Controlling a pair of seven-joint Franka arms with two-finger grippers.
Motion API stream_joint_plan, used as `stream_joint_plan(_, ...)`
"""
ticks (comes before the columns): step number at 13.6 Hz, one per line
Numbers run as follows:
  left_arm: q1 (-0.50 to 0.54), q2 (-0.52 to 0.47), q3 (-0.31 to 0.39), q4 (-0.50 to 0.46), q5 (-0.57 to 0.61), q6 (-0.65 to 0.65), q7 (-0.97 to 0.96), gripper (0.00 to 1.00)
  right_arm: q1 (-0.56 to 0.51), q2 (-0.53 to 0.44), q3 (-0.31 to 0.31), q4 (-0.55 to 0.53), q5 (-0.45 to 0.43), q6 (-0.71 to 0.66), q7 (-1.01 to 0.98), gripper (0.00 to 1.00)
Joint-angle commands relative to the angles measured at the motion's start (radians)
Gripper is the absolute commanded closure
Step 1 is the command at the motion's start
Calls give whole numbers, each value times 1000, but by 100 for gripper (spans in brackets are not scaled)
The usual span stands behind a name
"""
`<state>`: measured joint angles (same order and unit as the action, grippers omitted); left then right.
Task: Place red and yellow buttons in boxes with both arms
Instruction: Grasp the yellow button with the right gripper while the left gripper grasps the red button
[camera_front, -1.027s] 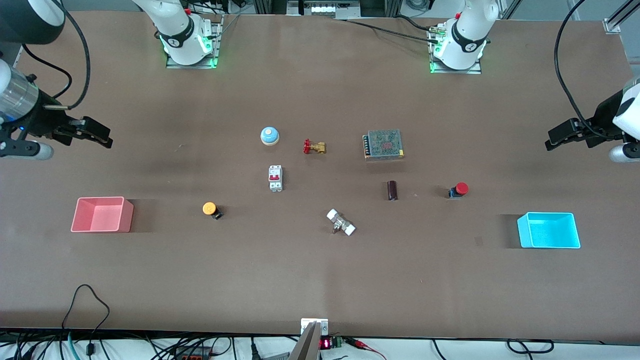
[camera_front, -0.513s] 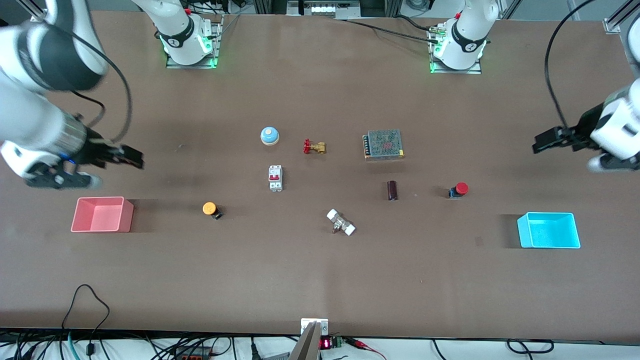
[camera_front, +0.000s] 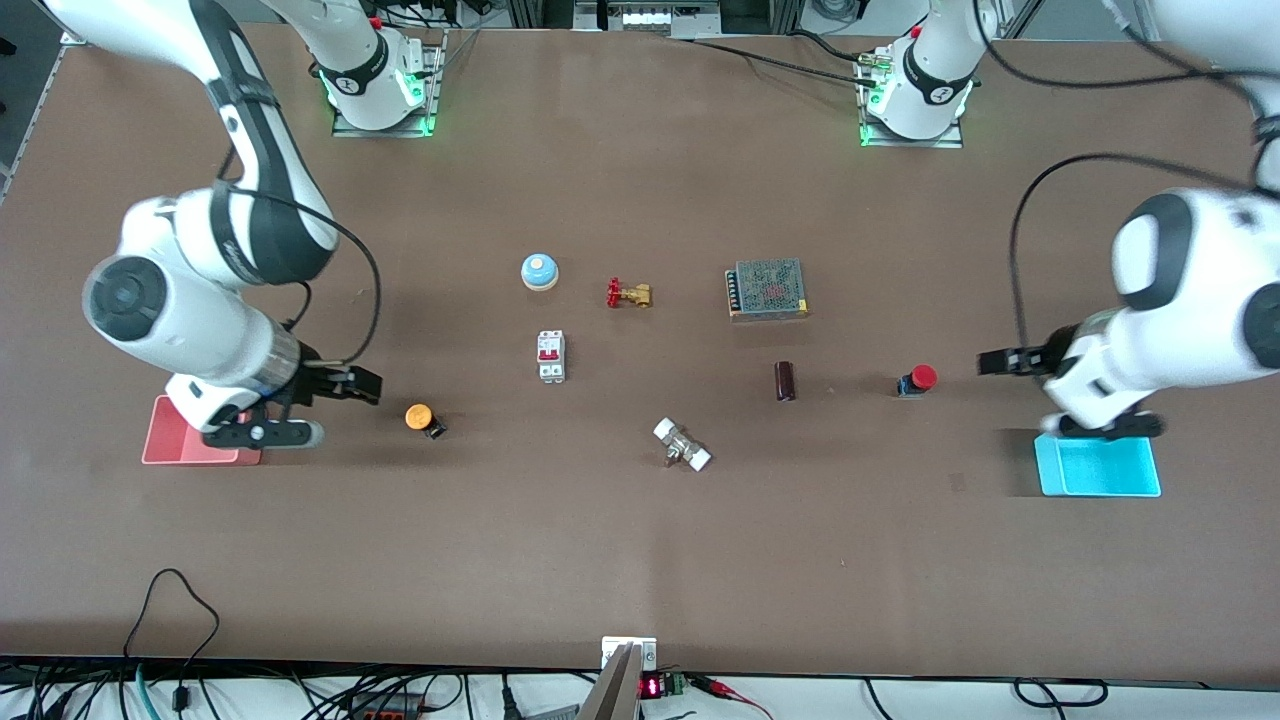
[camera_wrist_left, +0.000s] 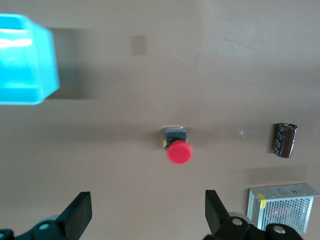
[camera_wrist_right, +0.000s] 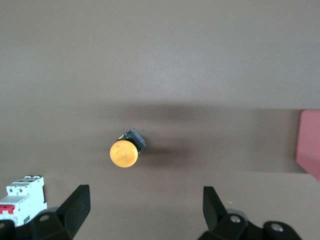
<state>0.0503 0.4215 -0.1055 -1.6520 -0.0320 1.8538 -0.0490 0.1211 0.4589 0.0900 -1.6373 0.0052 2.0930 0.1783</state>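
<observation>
While buttons lie outside, pink box (camera_front: 165, 440); cyan box (camera_front: 1100, 478).

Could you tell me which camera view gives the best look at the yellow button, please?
The right wrist view: the yellow button sits large, centred and unobstructed, its dark body visible, ahead of the right gripper with open jaws. The front view shows it small; the left wrist view does not show it.

Both arms are white and round with black bands at the joints, and thin black cables loop along them. Green lights glow at their bases. Each ends in a dark, two-finger gripper
</observation>
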Motion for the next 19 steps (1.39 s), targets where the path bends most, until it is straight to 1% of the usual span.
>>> stream_joint_plan(1, -20, 57, 6, -38, -11, 100, 15, 0, 43, 50, -6, 5, -27, 77, 76, 0)
stream_joint_plan(2, -21, 69, 6, -76, -14, 148, 12, 0, 49, 66, -6, 4, -52, 99, 90, 0)
stream_joint_plan(3, -21, 74, 6, -122, -49, 206, 12, 0, 52, 81, -6, -6, -80, 125, 92, 0)
stream_joint_plan(4, -20, 71, 6, -173, -86, 262, 15, 0, 52, 83, -4, -31, -100, 157, 92, 0)
stream_joint_plan(5, -20, 66, 7, -210, -89, 312, 15, 0, 52, 83, -4, -70, -123, 201, 92, 0)
stream_joint_plan(7, -27, 68, 7, -238, -89, 355, 15, 0, 52, 81, -4, -117, -133, 269, 95, 0)
stream_joint_plan(10, -36, 63, 6, -324, -89, 447, 14, 0, 54, 104, -1, -110, -133, 297, 178, 0)
stream_joint_plan(13, -36, 54, 6, -344, -91, 455, 12, 0, 58, 116, 0, -113, -133, 314, 181, 0)
stream_joint_plan(14, -38, 53, 6, -345, -89, 449, 14, 6, 63, 119, 1, -113, -133, 318, 182, 0)
stream_joint_plan(15, -40, 50, 6, -348, -89, 446, 15, 22, 71, 130, 1, -113, -133, 331, 182, 0)
stream_joint_plan(16, -47, 45, 6, -348, -89, 440, 15, 43, 74, 133, 1, -115, -133, 340, 182, 0)
stream_joint_plan(17, -64, 37, 6, -347, -89, 438, 14, 59, 77, 141, 1, -115, -134, 343, 175, 0)
stream_joint_plan(18, -67, 34, 7, -345, -91, 438, 12, 68, 77, 144, 1, -113, -136, 344, 165, 0)
stream_joint_plan(19, -67, 33, 7, -344, -91, 438, 12, 74, 77, 146, -1, -113, -142, 344, 153, 0)
